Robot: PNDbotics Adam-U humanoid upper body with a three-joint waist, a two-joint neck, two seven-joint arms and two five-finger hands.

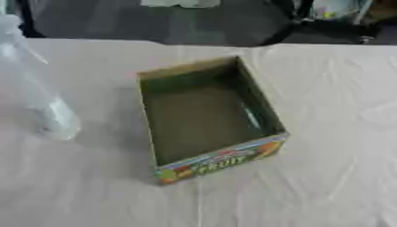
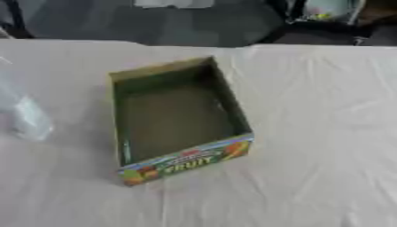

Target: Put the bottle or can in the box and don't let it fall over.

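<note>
A clear plastic bottle point(image 1: 35, 84) stands on the white-covered table at the far left, its base near the box's left side and its top leaning toward the upper left corner of the left eye view. An open cardboard box point(image 1: 205, 116) with a colourful fruit print on its front wall sits in the middle of the table. Its inside shows nothing in it. The bottle and the box stand apart. Neither of my hands shows in either view.
The white cloth point(image 1: 325, 177) covers the table, wrinkled to the right of and in front of the box. The table's far edge point(image 1: 232, 44) runs just behind the box, with dark floor and some objects beyond it.
</note>
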